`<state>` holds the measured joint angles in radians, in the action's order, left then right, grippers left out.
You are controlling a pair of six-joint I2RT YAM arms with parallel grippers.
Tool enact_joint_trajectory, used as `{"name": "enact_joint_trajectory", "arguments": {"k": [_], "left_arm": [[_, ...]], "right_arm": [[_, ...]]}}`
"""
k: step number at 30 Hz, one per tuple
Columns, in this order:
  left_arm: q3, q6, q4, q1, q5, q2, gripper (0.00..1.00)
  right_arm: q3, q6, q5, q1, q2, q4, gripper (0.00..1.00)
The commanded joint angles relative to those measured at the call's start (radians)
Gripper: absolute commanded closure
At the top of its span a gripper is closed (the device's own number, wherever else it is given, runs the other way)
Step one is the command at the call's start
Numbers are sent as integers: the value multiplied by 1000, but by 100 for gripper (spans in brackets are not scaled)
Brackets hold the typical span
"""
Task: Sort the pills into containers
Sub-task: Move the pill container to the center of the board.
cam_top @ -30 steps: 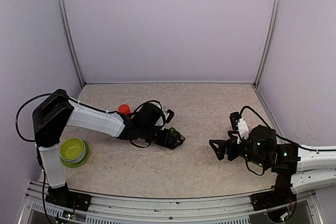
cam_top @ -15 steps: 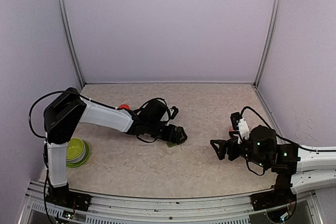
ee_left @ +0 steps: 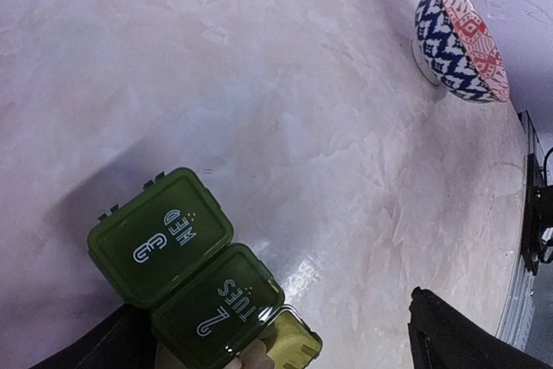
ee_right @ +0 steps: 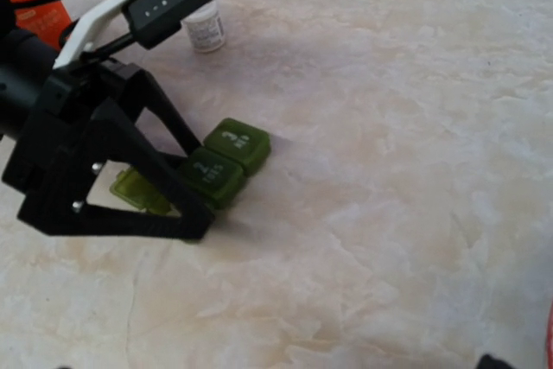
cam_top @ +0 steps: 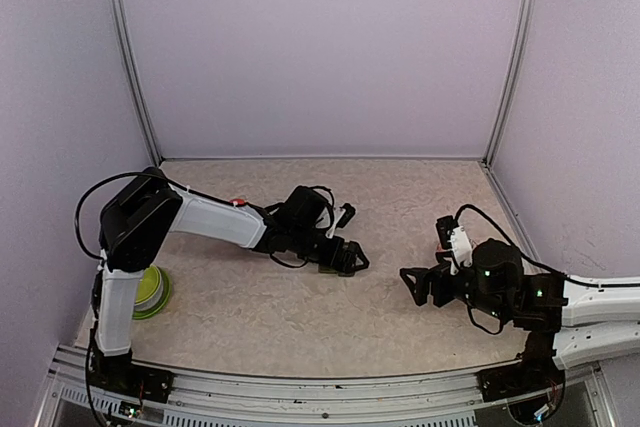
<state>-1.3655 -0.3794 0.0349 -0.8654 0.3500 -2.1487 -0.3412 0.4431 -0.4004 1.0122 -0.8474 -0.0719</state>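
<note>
The containers [ee_left: 184, 271] are a dark green strip lying on the table; the lids marked 3 WED and 2 TUES are shut. The third compartment [ee_left: 298, 345] stands open, lighter green, with a pale rounded thing [ee_left: 245, 355] at its edge that may be a pill. My left gripper [cam_top: 350, 258] is open and straddles the strip's open end, one finger on each side. In the right wrist view the strip [ee_right: 226, 160] lies partly behind the left gripper's black fingers [ee_right: 130, 213]. My right gripper [cam_top: 414, 285] is open, empty and well right of the strip.
A blue-and-red patterned bowl [ee_left: 458, 41] sits to the right, near the right arm. A small white bottle [ee_right: 206, 28] and a red bottle [ee_right: 38, 6] stand behind the left arm. A lime-green bowl [cam_top: 150, 291] sits by the left arm's base.
The left arm has stretched further right and its gripper has slid right over the strip. The right arm has barely moved.
</note>
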Motion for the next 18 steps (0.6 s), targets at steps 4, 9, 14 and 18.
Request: {"name": "enact_joint_trajectory", "arguments": {"k": [4, 9, 14, 18], "left_arm": [[-100, 118, -17, 17, 162, -77, 1], [-180, 198, -85, 26, 225, -119, 1], [-251, 287, -158, 29, 259, -156, 1], [-260, 322, -168, 35, 251, -153, 1]], "right_arm": [[-28, 3, 11, -14, -19, -1, 0], [-25, 8, 9, -14, -10, 4, 0], [-18, 9, 9, -15, -1, 6, 0], [-13, 9, 7, -15, 10, 16, 0]]}}
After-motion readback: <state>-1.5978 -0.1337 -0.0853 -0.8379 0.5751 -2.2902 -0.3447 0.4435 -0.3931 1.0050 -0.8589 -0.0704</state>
